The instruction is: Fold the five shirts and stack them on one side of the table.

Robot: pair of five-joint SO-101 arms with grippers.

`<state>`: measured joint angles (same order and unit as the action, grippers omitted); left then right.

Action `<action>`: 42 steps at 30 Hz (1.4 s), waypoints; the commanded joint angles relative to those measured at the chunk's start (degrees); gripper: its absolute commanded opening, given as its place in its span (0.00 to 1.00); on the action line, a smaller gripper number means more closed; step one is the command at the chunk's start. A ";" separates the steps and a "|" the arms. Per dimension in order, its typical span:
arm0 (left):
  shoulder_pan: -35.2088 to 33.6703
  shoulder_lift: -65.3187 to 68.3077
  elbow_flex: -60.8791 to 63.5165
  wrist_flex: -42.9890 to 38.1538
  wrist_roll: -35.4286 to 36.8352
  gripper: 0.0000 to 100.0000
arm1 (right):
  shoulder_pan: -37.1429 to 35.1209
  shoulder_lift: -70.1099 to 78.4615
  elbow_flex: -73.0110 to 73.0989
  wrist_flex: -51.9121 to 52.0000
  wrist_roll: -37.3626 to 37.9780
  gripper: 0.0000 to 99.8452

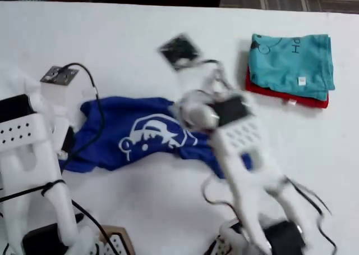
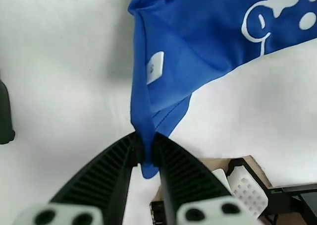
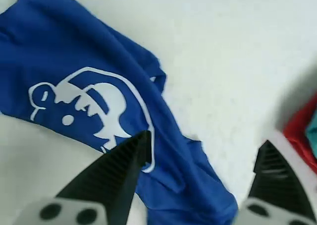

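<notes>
I'm seeing crumpled blue fabric shirt with white print [image 1: 140,134] lying mid-table on white tabletop [image 1: 112,36]. Left gripper [image 2: 146,146] pinching shirt's edge, jaws clamped on blue fabric. Right gripper [image 3: 205,144] hanging spread wide over shirt's other end. Folded teal shirt [image 1: 291,61] sitting atop folded red shirt [image 1: 289,99] on right arm's side

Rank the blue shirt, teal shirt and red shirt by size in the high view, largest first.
1. blue shirt, spread out
2. teal shirt, folded
3. red shirt, mostly covered by the teal one; only its edge shows
</notes>
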<state>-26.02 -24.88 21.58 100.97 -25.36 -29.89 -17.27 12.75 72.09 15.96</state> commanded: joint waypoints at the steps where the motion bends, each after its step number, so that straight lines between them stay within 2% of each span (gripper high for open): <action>1: 0.09 -1.23 -0.22 0.97 0.18 0.03 | -4.62 15.78 -9.41 -2.68 -0.62 0.32; 6: 0.09 -1.23 -0.22 0.97 0.18 0.03 | -8.48 37.23 -24.70 -1.71 -0.62 0.32; 10: 0.09 -1.23 -0.13 0.97 0.18 0.03 | -11.38 51.82 -37.01 3.30 -0.18 0.32; 16: 0.09 -1.23 -0.13 0.97 0.18 0.03 | -9.89 68.53 -55.65 10.15 -0.09 0.32; 18: 0.09 -1.23 -0.22 0.97 0.18 0.03 | -8.75 72.48 -61.71 14.20 -0.09 0.25; 21: 0.09 -1.23 -0.84 0.88 0.18 0.03 | -6.73 76.53 -71.12 20.18 -0.09 0.00; 23: 0.09 -1.23 -1.54 0.79 0.18 0.03 | -5.23 77.93 -76.75 24.31 -0.09 0.06; 25: 0.18 -1.23 -3.12 0.79 0.18 0.03 | -3.65 78.20 -82.73 27.65 -0.35 0.01; 31: 0.18 -1.23 -14.11 0.97 0.26 0.03 | 3.12 72.84 -92.84 29.41 -0.44 0.02; 42: 2.20 -0.88 -51.30 0.88 0.00 0.03 | 11.47 39.25 -92.48 29.41 -0.44 0.02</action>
<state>-25.41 -24.88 -18.59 101.32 -25.63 -21.54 34.42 -77.10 100.22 15.78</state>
